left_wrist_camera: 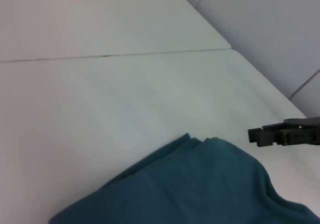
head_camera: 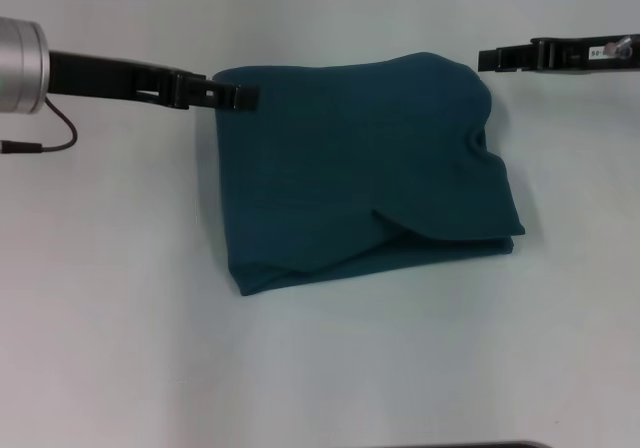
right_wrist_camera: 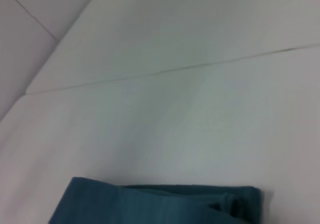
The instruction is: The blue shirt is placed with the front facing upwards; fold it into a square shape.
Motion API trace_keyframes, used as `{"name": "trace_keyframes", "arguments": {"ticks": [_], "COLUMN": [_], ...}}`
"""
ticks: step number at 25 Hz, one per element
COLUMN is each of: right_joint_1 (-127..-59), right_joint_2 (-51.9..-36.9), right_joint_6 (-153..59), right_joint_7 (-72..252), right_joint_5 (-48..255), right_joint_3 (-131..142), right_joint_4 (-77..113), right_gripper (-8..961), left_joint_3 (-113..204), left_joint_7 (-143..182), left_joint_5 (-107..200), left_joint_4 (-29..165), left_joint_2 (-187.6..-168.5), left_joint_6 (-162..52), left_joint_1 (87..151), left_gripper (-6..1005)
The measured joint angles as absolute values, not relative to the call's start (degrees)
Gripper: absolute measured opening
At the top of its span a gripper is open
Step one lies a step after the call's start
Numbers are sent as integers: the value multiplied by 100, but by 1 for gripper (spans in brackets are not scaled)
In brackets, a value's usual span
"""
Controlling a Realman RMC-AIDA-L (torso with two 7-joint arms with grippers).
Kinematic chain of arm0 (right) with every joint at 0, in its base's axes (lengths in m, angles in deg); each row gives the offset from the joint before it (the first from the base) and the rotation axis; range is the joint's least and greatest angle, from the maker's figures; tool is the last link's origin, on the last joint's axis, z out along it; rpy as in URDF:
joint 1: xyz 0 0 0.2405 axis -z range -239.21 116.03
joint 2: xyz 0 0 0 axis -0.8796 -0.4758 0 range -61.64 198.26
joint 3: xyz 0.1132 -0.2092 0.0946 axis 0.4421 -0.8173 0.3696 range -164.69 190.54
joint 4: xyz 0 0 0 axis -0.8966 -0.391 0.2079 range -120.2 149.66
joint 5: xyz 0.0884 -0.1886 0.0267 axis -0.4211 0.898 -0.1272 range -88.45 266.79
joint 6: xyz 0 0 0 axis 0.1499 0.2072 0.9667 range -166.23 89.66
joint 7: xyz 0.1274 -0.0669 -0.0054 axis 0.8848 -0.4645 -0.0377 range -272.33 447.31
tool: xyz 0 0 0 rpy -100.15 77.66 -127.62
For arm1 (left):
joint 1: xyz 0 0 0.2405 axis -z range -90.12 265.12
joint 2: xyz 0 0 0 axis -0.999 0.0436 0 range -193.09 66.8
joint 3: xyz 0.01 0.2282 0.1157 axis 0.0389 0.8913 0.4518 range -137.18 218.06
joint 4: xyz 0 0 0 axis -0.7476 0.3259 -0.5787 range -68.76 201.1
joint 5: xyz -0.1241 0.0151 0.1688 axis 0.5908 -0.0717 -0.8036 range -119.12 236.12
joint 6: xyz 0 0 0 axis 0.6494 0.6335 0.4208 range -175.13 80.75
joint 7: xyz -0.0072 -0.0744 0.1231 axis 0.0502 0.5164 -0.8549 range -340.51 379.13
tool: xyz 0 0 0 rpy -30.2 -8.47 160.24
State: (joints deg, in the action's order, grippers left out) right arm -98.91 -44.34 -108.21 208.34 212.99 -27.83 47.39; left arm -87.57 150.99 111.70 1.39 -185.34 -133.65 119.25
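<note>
We're looking down on a wide white table (head_camera: 110,348), plain and matte, and the blue shirt (head_camera: 360,173) lies near its middle, folded into a rough square with the plain side up and no lettering showing. A loose flap angles across the near right part, and the layered edges stack along the near side.

Our left gripper (head_camera: 243,97) reaches in from the left, its tips right at the shirt's far left corner; the tips are not pinching cloth but are above it, and from here we can't tell whether they are parted. A thin black cable (head_camera: 45,140) loops below the silver wrist.

Our right gripper (head_camera: 484,60) hangs off the shirt's far right corner, just beside the cloth and apart from it; whether its fingers are parted we cannot tell.

From the left wrist we see a thin dark seam (left_wrist_camera: 115,55) running across the tabletop, the table's far corner, and pale grey floor (left_wrist_camera: 280,29) with tile lines beyond. The right wrist shows the same seam (right_wrist_camera: 165,70) and the table's edge.
</note>
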Motion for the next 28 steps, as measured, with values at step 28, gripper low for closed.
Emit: {"name": "trace_keyframes", "arguments": {"ticks": [28], "right_joint_1": [-9602], "right_joint_2": [-4337], "right_joint_6": [-12126], "right_joint_7": [20887], "right_joint_5": [21600], "right_joint_3": [-2779], "right_joint_4": [4526], "right_gripper": [358], "left_joint_3": [-8754], "left_joint_7": [14826], "left_joint_5": [11190], "left_joint_4": [642], "left_joint_2": [-18531], "left_joint_6": [-13287], "left_joint_1": [11899], "left_gripper": [963]}}
